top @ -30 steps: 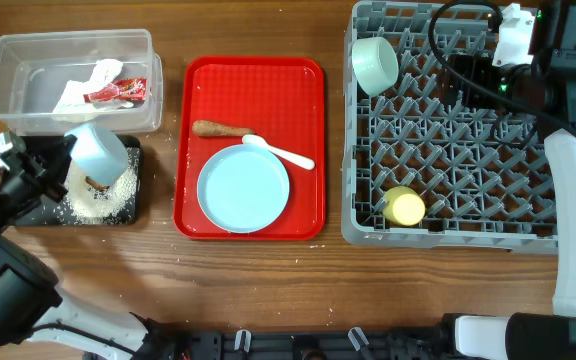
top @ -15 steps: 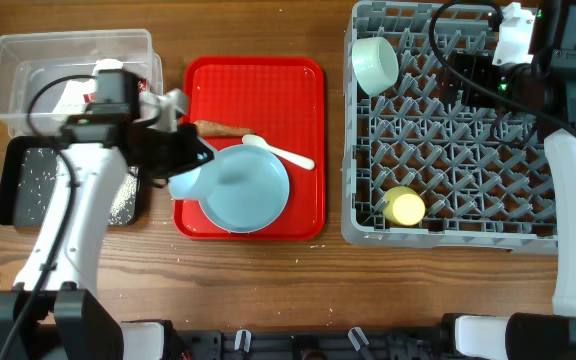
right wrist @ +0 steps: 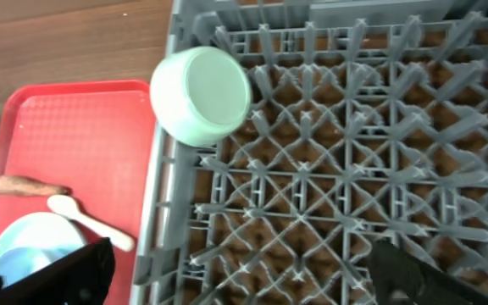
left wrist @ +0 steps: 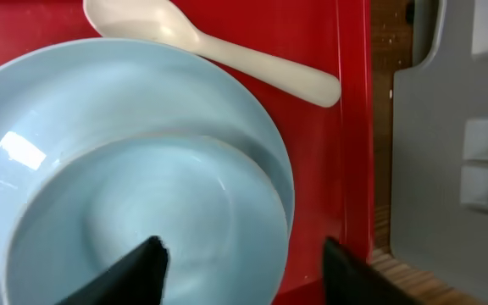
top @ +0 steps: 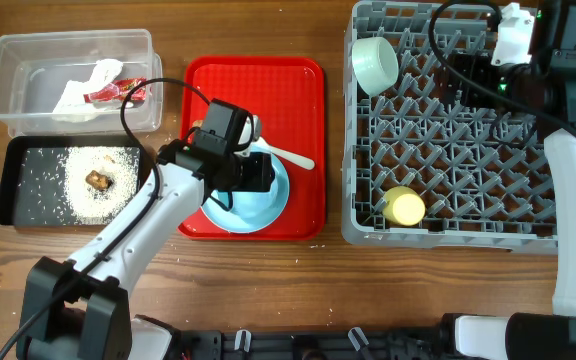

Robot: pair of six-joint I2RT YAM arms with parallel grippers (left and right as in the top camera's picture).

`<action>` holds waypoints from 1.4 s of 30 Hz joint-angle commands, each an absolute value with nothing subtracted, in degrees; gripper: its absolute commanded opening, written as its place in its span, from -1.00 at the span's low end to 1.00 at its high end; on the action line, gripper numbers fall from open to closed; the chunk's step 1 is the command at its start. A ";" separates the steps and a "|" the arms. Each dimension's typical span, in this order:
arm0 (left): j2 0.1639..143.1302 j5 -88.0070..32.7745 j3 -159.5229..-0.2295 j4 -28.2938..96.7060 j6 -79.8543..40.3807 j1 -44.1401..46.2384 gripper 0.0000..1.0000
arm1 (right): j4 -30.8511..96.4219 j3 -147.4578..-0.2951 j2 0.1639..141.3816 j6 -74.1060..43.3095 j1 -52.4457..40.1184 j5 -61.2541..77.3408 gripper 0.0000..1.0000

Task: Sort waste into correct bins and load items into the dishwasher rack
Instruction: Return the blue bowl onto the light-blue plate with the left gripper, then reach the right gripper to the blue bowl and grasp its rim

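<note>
left gripper [left wrist: 242, 250] about half open, empty, over bowl [left wrist: 142, 212] on plate [left wrist: 142, 89]; advise closing squarely on rim beneath, clear of spoon [left wrist: 227, 55] ahead.

Upper left on the worktop [top: 268, 262] sat a tub [top: 18, 110] holding a napkin [top: 83, 85] and wrapper [top: 118, 93]. Just below it lay a shallow tray [top: 8, 185] with rice [top: 78, 197] and a food piece [top: 98, 179] at its middle. A serving tray [top: 303, 100] at centre carried a plate [top: 258, 212], a spoon [top: 290, 156] at its upper right edge. The rack [top: 448, 238] filled the right side, a bowl [top: 375, 64] in its upper left corner, a cup [top: 404, 207] lower left.
</note>
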State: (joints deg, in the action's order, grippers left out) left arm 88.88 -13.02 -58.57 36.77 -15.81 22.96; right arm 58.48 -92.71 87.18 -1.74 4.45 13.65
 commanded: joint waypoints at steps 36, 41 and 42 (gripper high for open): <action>78.76 -11.42 -70.19 57.52 -18.22 -33.56 0.69 | 50.13 -92.18 122.50 -24.40 -39.81 12.56 -0.50; 78.76 -11.42 -70.06 57.49 -18.22 -33.56 0.71 | 49.84 -92.14 123.31 -24.99 -40.07 11.97 -0.92; 78.76 -11.42 -70.04 57.49 -18.22 -33.56 0.71 | 49.78 -92.14 123.17 -25.69 -40.07 11.94 -0.92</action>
